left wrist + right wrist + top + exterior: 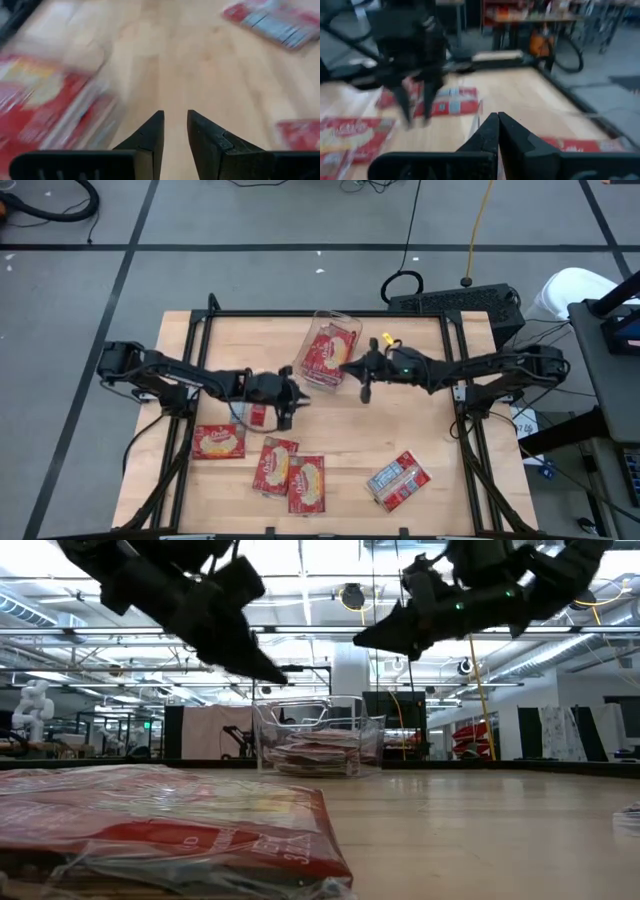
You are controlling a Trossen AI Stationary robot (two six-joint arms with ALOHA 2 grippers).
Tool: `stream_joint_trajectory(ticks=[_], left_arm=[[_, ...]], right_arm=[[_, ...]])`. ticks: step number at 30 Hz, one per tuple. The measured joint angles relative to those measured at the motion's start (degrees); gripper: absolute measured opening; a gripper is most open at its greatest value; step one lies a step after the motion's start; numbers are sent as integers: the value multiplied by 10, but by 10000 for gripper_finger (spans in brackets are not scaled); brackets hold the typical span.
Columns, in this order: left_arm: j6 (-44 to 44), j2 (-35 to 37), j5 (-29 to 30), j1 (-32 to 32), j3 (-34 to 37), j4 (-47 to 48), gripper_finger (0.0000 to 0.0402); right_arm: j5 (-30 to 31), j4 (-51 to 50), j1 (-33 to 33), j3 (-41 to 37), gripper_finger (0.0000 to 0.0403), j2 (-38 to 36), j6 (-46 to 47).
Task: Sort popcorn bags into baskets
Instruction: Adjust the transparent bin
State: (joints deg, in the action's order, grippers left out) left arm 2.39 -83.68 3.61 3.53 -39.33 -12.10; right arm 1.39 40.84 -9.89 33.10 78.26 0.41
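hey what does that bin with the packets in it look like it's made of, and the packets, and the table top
Bin: clear, glossy, probably hard plastic; the room shows through its walls.
Popcorn bags: likely thin printed film; the nearest one is shiny and wrinkled at its edge.
Table top: pale wood with visible grain, apparently smooth.

Five loose popcorn bags (pixel 219 441), one clear basket (pixel 330 352).
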Motion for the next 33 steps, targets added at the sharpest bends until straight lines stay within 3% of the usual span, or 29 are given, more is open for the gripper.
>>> stream_joint_trajectory(ticks=[7, 10, 14, 22, 29, 31, 33], left_arm=[[5, -93, 105, 43, -1, -110, 90], [26, -146, 141, 34, -3, -208, 90], [55, -203, 162, 3, -14, -256, 90], [54, -239, 142, -61, -67, -248, 90], [30, -255, 57, -95, -99, -251, 90], [30, -250, 42, -91, -103, -247, 90], [28, -225, 39, -81, -105, -205, 90]], right_arm=[[0, 16, 2, -20, 0, 1, -2], [2, 2, 11, -20, 0, 1, -9], [3, -8, 30, -20, 0, 1, -23], [14, -30, 65, -20, 0, 1, -98], [188, -122, 65, -19, 0, 1, -81], [186, -150, 56, -22, 0, 1, -56], [147, -130, 47, -34, 0, 7, -34]])
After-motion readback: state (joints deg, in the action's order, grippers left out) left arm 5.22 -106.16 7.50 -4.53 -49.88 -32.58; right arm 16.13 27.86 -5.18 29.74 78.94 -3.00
